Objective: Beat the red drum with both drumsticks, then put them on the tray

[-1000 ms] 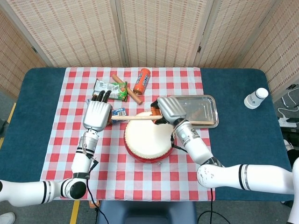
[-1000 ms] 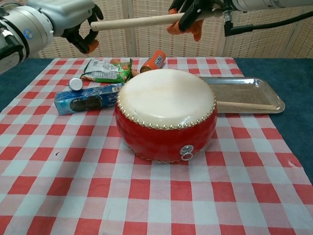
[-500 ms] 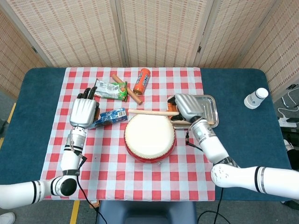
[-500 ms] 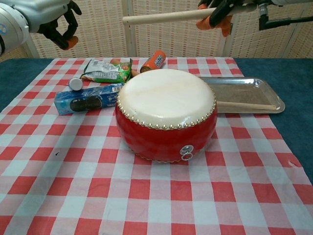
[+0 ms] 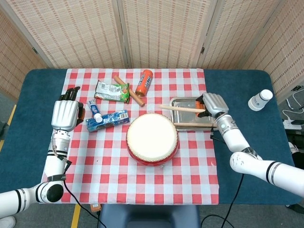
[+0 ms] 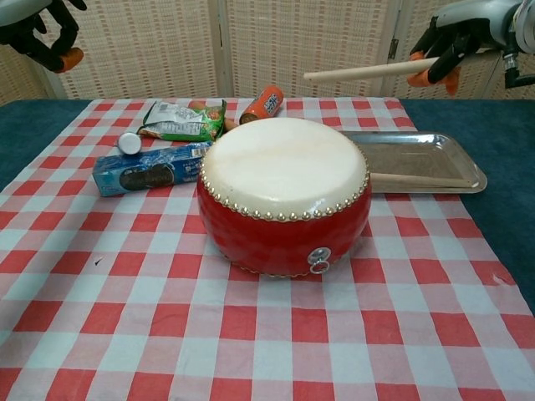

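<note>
The red drum (image 5: 152,139) (image 6: 284,194) stands mid-table on the checked cloth. Behind it to the right lies the metal tray (image 5: 185,101) (image 6: 428,150). One drumstick (image 5: 194,125) (image 6: 420,180) rests along the tray's near side. My right hand (image 5: 213,104) (image 6: 451,38) grips the other drumstick (image 5: 182,108) (image 6: 368,71), holding it level in the air over the tray with its free end pointing left. My left hand (image 5: 64,114) (image 6: 40,27) hovers at the cloth's left edge, holding nothing, fingers loosely apart.
A blue biscuit packet (image 5: 108,119) (image 6: 146,170) and a small white bottle (image 5: 93,109) lie left of the drum. A green snack bag (image 5: 112,91), an orange can (image 5: 144,82) and a sausage (image 5: 138,99) lie behind it. A white bottle (image 5: 260,99) stands far right.
My right hand has carried its drumstick rightward, from above the drum to above the tray. My left hand has drawn away to the left, clear of the stick.
</note>
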Robot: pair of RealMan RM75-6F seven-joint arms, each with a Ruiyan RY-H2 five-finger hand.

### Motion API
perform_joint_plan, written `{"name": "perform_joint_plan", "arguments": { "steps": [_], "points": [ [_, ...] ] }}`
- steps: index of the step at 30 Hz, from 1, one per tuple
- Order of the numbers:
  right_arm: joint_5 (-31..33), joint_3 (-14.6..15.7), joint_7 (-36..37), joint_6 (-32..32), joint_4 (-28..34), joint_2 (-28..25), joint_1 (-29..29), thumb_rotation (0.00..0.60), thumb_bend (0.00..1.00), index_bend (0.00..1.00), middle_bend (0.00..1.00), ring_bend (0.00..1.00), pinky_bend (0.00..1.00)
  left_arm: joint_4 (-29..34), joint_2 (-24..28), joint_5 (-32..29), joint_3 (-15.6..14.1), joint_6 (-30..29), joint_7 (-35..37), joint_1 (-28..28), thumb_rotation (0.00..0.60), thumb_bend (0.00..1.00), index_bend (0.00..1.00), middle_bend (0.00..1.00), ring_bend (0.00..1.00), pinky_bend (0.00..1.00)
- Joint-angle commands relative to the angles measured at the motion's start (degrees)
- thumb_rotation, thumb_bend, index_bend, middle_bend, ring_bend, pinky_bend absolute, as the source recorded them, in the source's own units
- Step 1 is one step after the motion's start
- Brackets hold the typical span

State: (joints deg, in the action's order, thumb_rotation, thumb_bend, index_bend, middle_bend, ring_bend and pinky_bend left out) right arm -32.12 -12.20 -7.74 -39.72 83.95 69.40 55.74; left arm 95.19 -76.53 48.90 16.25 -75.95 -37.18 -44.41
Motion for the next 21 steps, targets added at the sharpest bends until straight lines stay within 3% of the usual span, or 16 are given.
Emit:
{"name": "perform_joint_plan", "arguments": {
  "steps": [1, 11, 18, 21],
  "points": [
    [-4.3, 2.7, 3.0, 7.5, -10.0, 4.3, -1.4, 0.6, 0.4, 1.0, 0.79, 0.72, 0.59, -0.2, 0.3, 0.2, -0.1, 0.1, 0.4, 0.4, 0.6, 0.49, 0.0, 0.09, 0.09, 0.26],
    [-14.0, 4.2, 7.0, 16.8, -28.2, 12.8, -2.0, 0.6, 0.4, 1.0, 0.79, 0.7, 0.59, -1.2, 1.0, -0.7, 0.7, 1.1, 1.4, 1.2, 0.6, 0.49, 0.0, 0.09, 0.08, 0.25],
    [-19.4, 3.2, 10.2, 18.3, -34.1, 15.5, -2.8, 0.6, 0.4, 1.0, 0.79, 0.68, 0.59, -2.0, 1.0, -0.6, 0.9, 1.7, 2.1, 1.5, 0.6, 0.49, 0.0, 0.08, 0.08, 0.25],
    [-21.4, 2.5, 11.9, 18.8, -35.7, 16.4, -2.9, 0.6, 0.4, 0.94, 0.79, 0.64, 0.55, -2.2, 0.9, -0.7, 1.0, 2.0, 2.5, 1.6, 0.6, 0.49, 0.0, 0.08, 0.08, 0.25]
  ]
}}
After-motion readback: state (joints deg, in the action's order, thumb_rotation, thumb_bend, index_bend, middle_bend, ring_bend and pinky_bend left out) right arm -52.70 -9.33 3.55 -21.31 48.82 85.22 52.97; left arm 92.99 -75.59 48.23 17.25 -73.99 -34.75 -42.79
